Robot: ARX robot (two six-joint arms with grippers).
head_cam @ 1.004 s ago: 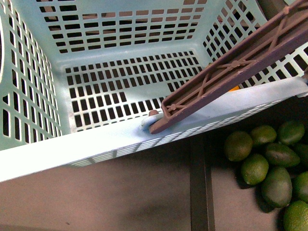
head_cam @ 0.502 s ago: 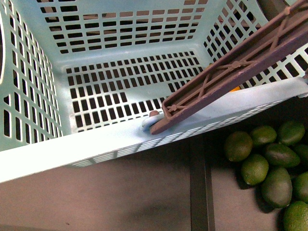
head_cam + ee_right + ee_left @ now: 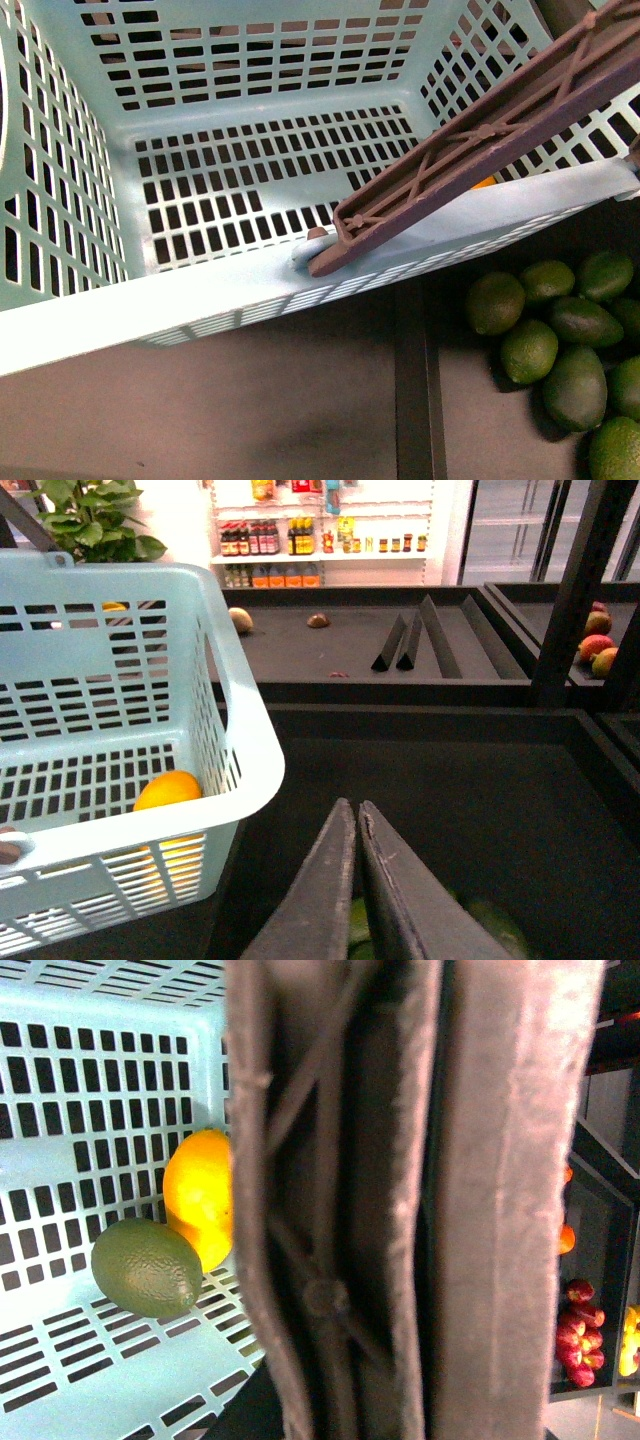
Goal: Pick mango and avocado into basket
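The teal basket [image 3: 200,300] fills the upper front view, its brown handle [image 3: 480,150] swung across the near rim. My left gripper is shut on that handle [image 3: 400,1200], which fills the left wrist view and hides the fingers. Inside the basket, the yellow-orange mango [image 3: 200,1195] lies on the slotted floor with the dark green avocado [image 3: 146,1267] touching it. In the front view only a sliver of the mango [image 3: 483,183] shows under the handle. My right gripper [image 3: 357,815] is shut and empty, outside the basket [image 3: 240,730], with the mango [image 3: 167,790] visible through the wall.
A pile of loose green avocados [image 3: 555,330] lies in the dark bin beside the basket, below my right gripper. A dark divider [image 3: 415,380] splits the bins. A black shelf post [image 3: 575,590] and reddish fruit [image 3: 598,645] stand further off.
The basket and its handle have shifted very slightly; otherwise nothing has visibly changed.
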